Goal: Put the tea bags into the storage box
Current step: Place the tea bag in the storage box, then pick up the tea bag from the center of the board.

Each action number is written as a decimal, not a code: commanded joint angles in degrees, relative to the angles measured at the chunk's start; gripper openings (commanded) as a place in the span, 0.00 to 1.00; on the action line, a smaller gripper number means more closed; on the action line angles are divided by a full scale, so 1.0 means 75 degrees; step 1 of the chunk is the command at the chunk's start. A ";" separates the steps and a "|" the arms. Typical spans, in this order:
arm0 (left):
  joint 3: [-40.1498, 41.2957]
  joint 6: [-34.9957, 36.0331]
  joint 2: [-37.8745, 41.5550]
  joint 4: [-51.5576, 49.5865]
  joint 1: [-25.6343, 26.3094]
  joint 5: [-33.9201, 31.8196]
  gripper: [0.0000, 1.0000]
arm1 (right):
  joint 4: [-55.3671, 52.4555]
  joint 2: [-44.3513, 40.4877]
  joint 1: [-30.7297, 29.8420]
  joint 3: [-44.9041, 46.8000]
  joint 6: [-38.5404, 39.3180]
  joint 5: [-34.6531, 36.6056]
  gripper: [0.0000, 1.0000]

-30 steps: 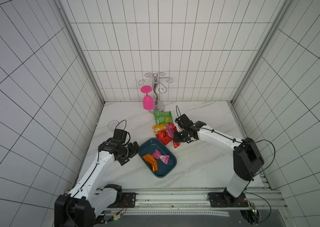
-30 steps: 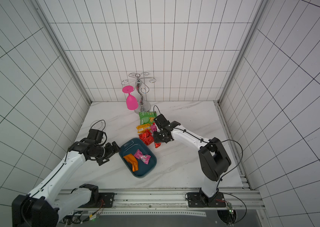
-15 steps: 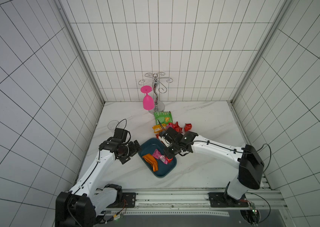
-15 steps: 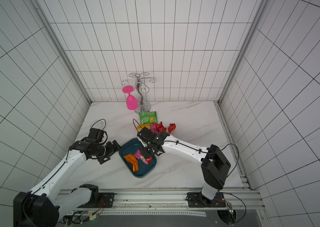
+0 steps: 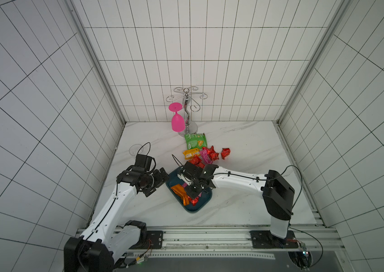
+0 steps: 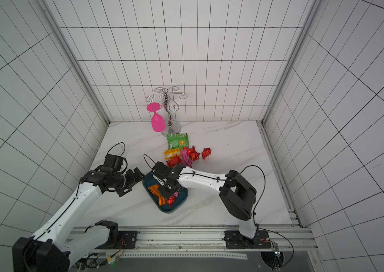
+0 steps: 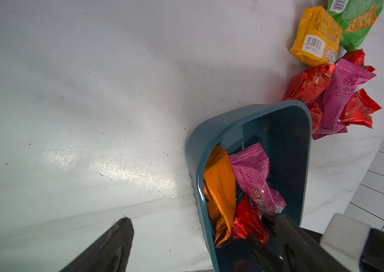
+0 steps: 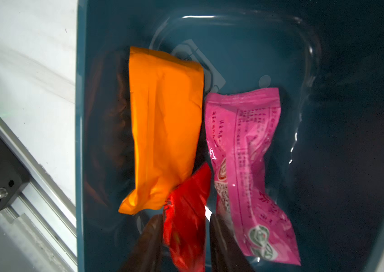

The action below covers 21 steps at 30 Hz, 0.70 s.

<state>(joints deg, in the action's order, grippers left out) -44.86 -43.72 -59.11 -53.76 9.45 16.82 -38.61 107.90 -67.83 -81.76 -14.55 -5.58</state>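
sachet of red crinkly foil (image 8: 188, 195) between the fingers of the right gripper (image 8: 184, 217), inside the shallow dark teal plastic storage box (image 8: 351, 117).
its long axis runs along the fingers, beside the orange foil sachet (image 8: 165, 122) and pink printed sachet (image 8: 245, 153); jaws slightly parted, pinching or not i cannot tell. left gripper (image 5: 157, 182) open just beside the box; loose tea bags (image 5: 210, 154) lie beyond its far end, likely nearer the right arm.

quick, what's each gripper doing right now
left gripper: open, empty
right gripper: open over the storage box, red tea bag loose between its fingers
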 commanded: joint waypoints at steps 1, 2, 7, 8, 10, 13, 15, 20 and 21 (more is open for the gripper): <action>0.0062 0.0006 0.0083 -0.0001 0.0017 -0.0153 0.97 | -0.0096 -0.0476 0.0015 -0.0269 0.0065 0.0393 0.40; 0.0075 0.0006 0.0091 0.0012 0.0017 -0.0168 0.97 | -0.0095 -0.0584 0.0027 -0.0273 0.0058 0.0464 0.41; 0.0037 0.0073 -0.0029 0.0095 0.0019 -0.0179 0.97 | -0.0166 -0.1256 0.0278 -0.0308 -0.0055 0.0783 0.45; -0.0016 0.0098 -0.0087 0.0103 0.0017 -0.0180 0.97 | -0.0178 -0.1343 0.0363 -0.0304 -0.0095 0.0803 0.45; -0.0177 0.0133 -0.0281 0.0108 0.0020 -0.0169 0.97 | -0.0196 -0.1561 0.0638 -0.0280 -0.0181 0.0835 0.45; -0.0365 0.0169 -0.0470 0.0113 0.0017 -0.0136 0.97 | -0.0236 -0.1639 0.1060 -0.0279 -0.0217 0.1040 0.45; -0.0428 0.0190 -0.0497 0.0112 0.0020 -0.0122 0.97 | -0.0288 -0.1559 0.1422 -0.0344 -0.0253 0.1070 0.45; -0.0429 0.0304 -0.0349 -0.0025 0.0023 -0.0220 0.98 | -0.0354 -0.0996 0.2326 -0.0622 -0.0231 0.1145 0.45; -0.0417 0.0325 -0.0337 -0.0070 0.0026 -0.0237 0.97 | -0.0370 -0.0829 0.2479 -0.0711 -0.0208 0.1192 0.46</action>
<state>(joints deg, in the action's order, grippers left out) -46.61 -42.61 -62.54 -53.89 9.45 16.23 -39.79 99.09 -51.51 -84.58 -15.84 1.41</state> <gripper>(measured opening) 0.975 0.455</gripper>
